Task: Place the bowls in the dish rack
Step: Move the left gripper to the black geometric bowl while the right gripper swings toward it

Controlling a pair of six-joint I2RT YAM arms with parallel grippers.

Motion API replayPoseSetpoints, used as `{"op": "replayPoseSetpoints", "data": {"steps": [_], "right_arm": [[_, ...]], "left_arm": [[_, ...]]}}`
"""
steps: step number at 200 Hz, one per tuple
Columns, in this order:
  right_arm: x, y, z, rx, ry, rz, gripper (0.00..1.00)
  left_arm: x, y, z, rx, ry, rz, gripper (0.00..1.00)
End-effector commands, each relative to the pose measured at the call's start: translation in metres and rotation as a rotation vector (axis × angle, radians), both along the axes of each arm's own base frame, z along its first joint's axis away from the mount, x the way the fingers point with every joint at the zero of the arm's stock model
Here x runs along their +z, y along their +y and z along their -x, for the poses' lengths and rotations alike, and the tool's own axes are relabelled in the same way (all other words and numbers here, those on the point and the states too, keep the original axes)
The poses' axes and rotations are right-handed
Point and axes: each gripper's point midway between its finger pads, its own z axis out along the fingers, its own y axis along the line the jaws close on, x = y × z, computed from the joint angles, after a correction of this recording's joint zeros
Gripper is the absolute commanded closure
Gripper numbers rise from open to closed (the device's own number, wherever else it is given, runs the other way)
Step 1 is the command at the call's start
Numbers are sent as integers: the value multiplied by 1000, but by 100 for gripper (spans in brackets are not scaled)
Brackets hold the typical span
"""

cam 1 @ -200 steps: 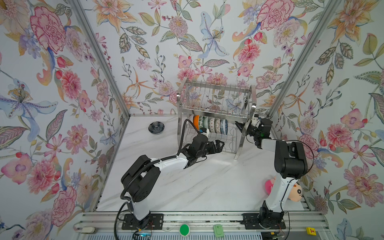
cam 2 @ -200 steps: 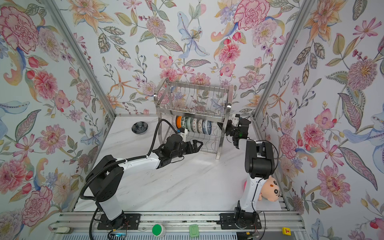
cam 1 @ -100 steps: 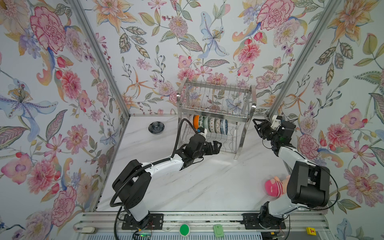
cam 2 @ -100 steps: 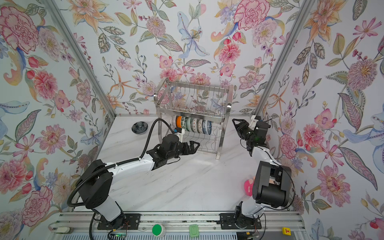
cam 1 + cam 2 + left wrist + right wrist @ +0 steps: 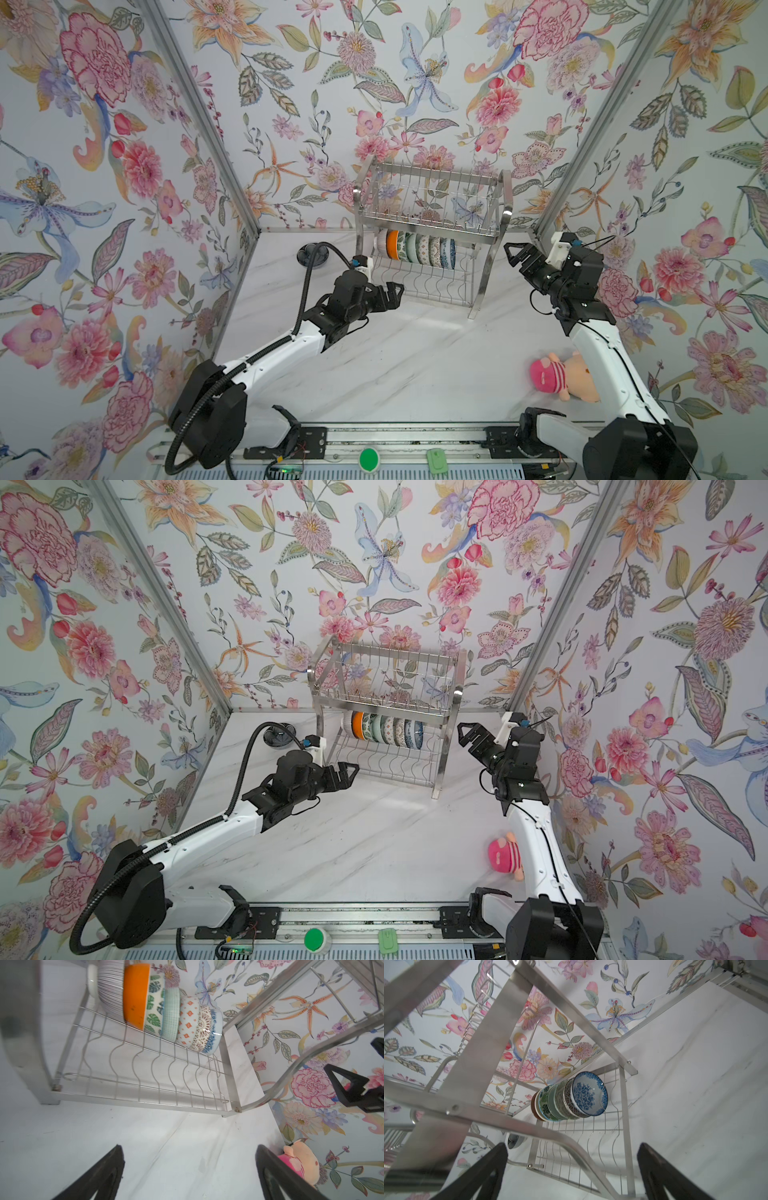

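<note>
Standing on edge, bowls (image 5: 419,249) line the lower tier of the rack (image 5: 505,199) at centre frame; one dark bowl (image 5: 312,254) sits left of it. Your left gripper (image 5: 390,291) and right gripper (image 5: 515,255) flank it, open, empty.

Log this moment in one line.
bowls: row in rack, lower tier | dark bowl: on table | left gripper: open | right gripper: open

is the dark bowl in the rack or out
Out: the dark bowl sits on the table, left of the rack and apart from it.
</note>
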Motion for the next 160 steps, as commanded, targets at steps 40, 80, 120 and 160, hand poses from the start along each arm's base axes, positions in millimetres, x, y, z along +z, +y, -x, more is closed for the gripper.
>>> {"op": "replayPoseSetpoints", "data": {"steps": [40, 80, 120, 160], "right_arm": [[-29, 66, 43, 93, 55, 297, 1], [-38, 140, 59, 236, -10, 445, 1], [-50, 223, 62, 432, -67, 552, 1], [-59, 274, 51, 531, -92, 605, 1]], "left_arm": [[-9, 96, -15, 154, 43, -27, 1], [-15, 149, -42, 279, 53, 78, 1], [-25, 200, -79, 431, 43, 199, 1], [-55, 237, -120, 533, 79, 219, 1]]}}
